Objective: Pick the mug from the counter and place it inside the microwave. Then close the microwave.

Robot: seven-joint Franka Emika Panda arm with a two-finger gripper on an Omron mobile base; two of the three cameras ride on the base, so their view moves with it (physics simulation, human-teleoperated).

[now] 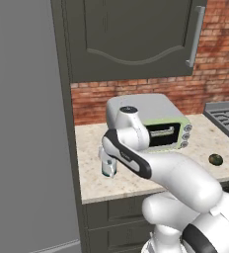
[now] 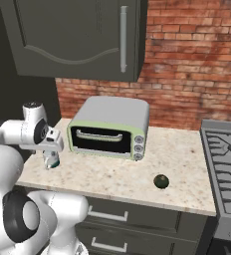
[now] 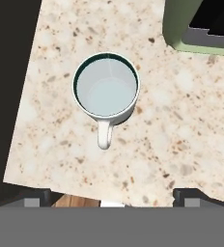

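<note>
Your mug (image 3: 106, 87) sits upright on the surface (image 3: 181, 144) near its left front corner, handle pointing back at the gripper (image 3: 111, 195), so you're looking straight down into it. Gripper hangs right above, jaws spread wide, nothing in them. Toaster oven (image 2: 110, 127) is just to the right, and 1 small dark round thing (image 2: 161, 181) sits further along

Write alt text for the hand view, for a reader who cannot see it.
Looking straight down on an empty white mug standing upright on the beige speckled counter, its handle pointing toward the bottom of the picture. A corner of the pale-green toaster oven sits at upper right. The open pincer hangs above the mug, its dark fingertips wide apart, touching nothing.
</note>
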